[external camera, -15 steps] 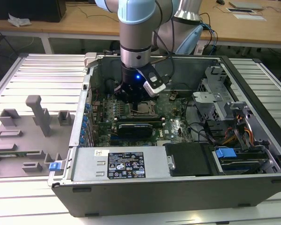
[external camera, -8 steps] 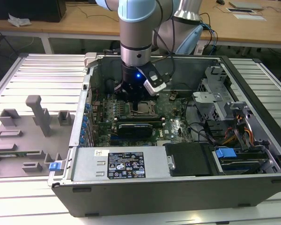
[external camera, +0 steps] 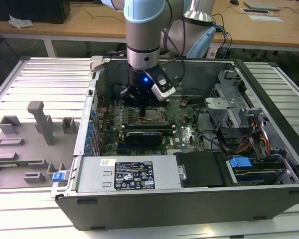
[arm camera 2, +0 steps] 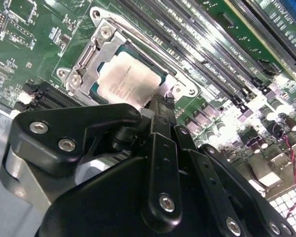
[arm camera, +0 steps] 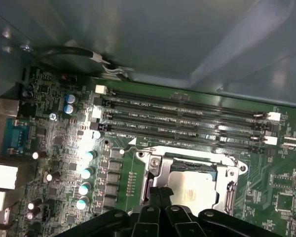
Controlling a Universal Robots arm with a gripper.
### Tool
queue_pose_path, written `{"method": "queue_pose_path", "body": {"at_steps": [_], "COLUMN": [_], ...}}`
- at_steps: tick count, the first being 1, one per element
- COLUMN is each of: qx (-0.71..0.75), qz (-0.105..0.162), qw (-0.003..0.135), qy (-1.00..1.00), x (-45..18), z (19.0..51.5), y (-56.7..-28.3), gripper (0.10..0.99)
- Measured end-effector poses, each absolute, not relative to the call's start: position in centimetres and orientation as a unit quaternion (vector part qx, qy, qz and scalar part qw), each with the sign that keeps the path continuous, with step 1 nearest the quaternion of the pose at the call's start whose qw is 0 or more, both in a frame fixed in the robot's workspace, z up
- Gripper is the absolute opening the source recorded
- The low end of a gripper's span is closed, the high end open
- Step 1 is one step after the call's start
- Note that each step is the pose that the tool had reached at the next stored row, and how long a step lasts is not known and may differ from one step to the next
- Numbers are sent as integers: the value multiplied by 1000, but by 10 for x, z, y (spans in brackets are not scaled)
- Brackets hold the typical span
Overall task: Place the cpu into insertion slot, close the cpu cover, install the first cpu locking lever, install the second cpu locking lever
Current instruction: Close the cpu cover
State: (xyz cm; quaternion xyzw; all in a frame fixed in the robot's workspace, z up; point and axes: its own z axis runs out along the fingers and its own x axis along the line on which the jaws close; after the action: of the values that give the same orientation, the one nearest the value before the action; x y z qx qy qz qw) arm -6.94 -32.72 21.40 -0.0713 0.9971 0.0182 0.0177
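1. Plainly, the cpu (arm camera 2: pixel 126 81) already lies flat in its slot on the green board. The cpu cover (arm camera 2: pixel 96 57) is down around it, and the pale metal top shows through the cover's window.
2. The end effector (arm camera 2: pixel 162 106) is narrow, its fingers drawn together with nothing visible between them. Its tip is at the edge of the cover, just beside the cpu. In the first wrist view the end effector (arm camera: pixel 160 193) sits at that same side of the cover (arm camera: pixel 158 168).
3. My reading is that lever work is in hand, since a thin lever rod (arm camera 2: pixel 143 43) runs along one side of the frame. I cannot tell whether it is hooked under its catch.
4. To do this well, push on the rod alone and keep off the cpu's top. Sweep down and sideways slowly so the rod does not spring back.
5. The memory slots (arm camera: pixel 187 116) run close beside the frame, so sideways room is tight there.
6. In the exterior view the arm reaches straight down into the open computer case (external camera: pixel 189 199), whose walls hem it in. A long black card (external camera: pixel 144 135) lies near the slot.
7. The case rests on a slatted metal worktop (external camera: pixel 35 79), with grey holders (external camera: pixel 40 119) towards the exterior view's left.
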Motion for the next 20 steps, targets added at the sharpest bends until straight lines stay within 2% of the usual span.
{"method": "queue_pose_path", "body": {"at_steps": [20], "qx": [-71], "qz": [18], "qw": [18], "qy": [997], "x": [-65], "z": [207], "y": [-327], "gripper": [106]}}
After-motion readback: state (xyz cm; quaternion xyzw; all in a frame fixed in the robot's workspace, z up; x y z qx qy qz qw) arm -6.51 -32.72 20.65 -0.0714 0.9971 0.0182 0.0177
